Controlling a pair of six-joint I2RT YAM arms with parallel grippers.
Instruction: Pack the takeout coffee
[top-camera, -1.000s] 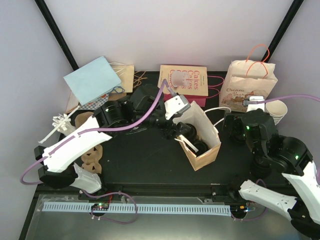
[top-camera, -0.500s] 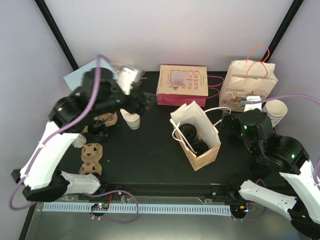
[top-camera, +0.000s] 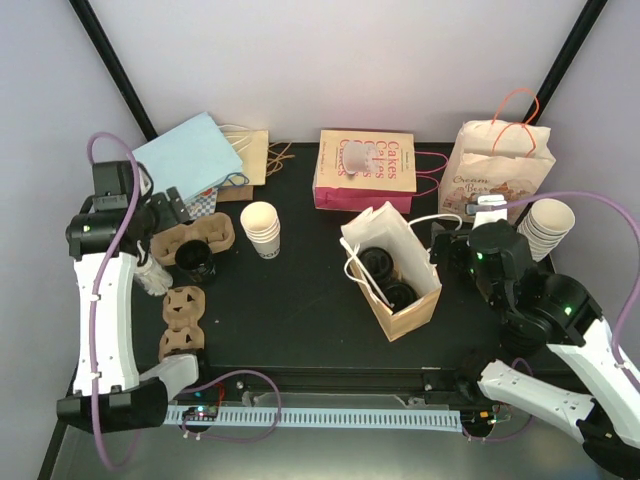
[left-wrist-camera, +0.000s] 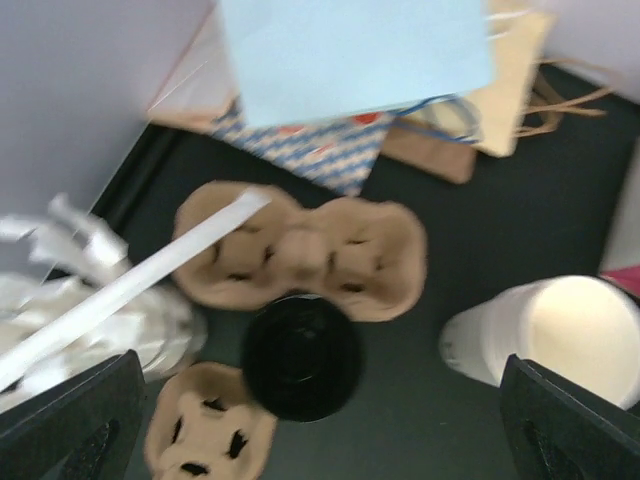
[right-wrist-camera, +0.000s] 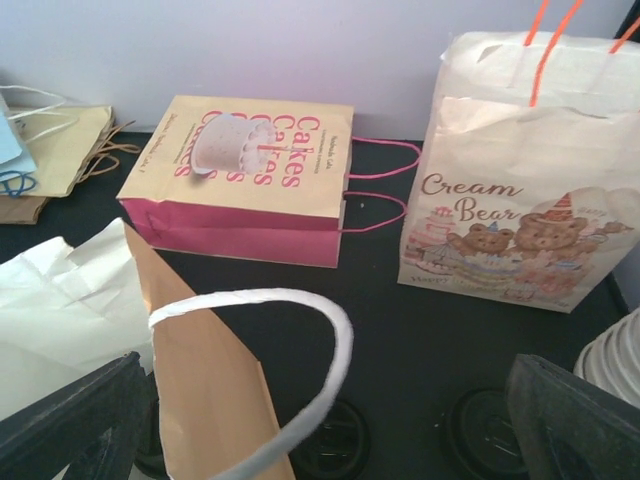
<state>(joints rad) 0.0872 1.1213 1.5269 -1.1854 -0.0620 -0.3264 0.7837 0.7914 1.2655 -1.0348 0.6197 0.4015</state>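
Note:
Two black round lids (top-camera: 380, 262) show inside the open brown paper bag (top-camera: 412, 312) at mid-table; the cups under them are hidden. An open black cup stands against a brown pulp carrier (left-wrist-camera: 300, 250) at the far left, seen from above. My left gripper (left-wrist-camera: 320, 440) hangs open high over that cup and carrier, holding nothing. A stack of nested cream cups (top-camera: 262, 228) stands just right of it. My right gripper (right-wrist-camera: 325, 440) is open beside the bag's white handle (right-wrist-camera: 300, 320), empty. Two loose black lids (right-wrist-camera: 490, 430) lie on the mat below it.
A pink "Cakes" bag (top-camera: 365, 170) and a "Cream Bear" bag (top-camera: 495, 170) stand at the back. A light blue bag (top-camera: 190, 155) lies back left over flat paper bags. More carriers (top-camera: 180, 320) and white ribbon (left-wrist-camera: 120, 290) crowd the left edge. Another cup stack (top-camera: 550, 225) stands far right.
My left arm pulled back from the brown bag and swung to the far left, over the carriers, its jaws opening. The cream cup stack is uncovered. The right arm barely shifted.

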